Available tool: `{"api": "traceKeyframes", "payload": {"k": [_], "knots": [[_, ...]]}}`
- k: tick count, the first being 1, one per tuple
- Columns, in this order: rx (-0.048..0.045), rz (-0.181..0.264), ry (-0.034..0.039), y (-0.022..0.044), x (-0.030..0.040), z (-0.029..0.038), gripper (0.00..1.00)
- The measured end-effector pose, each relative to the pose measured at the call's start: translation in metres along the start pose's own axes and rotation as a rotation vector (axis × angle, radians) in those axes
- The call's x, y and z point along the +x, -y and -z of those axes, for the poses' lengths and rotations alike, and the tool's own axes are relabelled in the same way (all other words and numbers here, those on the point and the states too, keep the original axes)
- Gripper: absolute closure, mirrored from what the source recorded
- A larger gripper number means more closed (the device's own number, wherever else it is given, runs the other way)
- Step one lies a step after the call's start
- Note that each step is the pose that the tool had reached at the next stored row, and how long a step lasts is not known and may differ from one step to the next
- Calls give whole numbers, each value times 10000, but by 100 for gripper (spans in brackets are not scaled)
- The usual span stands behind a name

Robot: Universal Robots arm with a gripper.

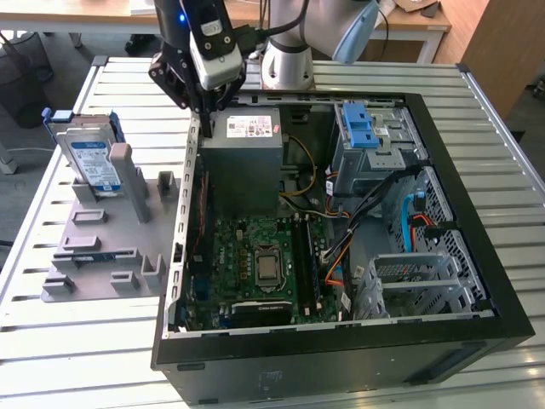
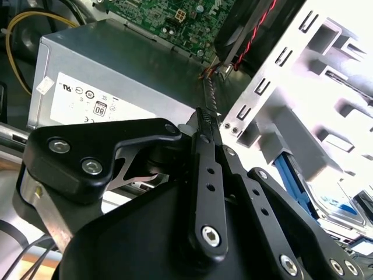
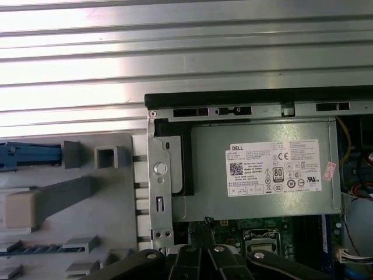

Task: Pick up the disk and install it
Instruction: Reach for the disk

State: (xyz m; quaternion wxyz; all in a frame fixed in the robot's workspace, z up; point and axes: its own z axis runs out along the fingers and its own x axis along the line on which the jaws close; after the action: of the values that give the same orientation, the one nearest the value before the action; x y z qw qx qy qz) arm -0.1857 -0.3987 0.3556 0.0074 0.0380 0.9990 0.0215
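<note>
in the exterior view the disk stood on edge in a grey fixture on the exterior view's left, well apart from the gripper, which hung over the open computer case's wall beside the power supply. the second wrist view gave the fingers pressed together, empty.

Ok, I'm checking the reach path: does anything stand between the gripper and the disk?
Nothing blocks the way above. The gripper, jaws shut, hangs over the computer case's side wall; the disk stands upright in the grey fixture at the exterior view's left. Only a grey post rises close beside the disk on the gripper's side.
</note>
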Motion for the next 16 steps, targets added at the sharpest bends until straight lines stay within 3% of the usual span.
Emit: {"api": "traceKeyframes", "payload": {"k": [13,16], "knots": [[-6,7,151,-2,41,78,89],[-9,8,155,-1,42,77,89]]}}
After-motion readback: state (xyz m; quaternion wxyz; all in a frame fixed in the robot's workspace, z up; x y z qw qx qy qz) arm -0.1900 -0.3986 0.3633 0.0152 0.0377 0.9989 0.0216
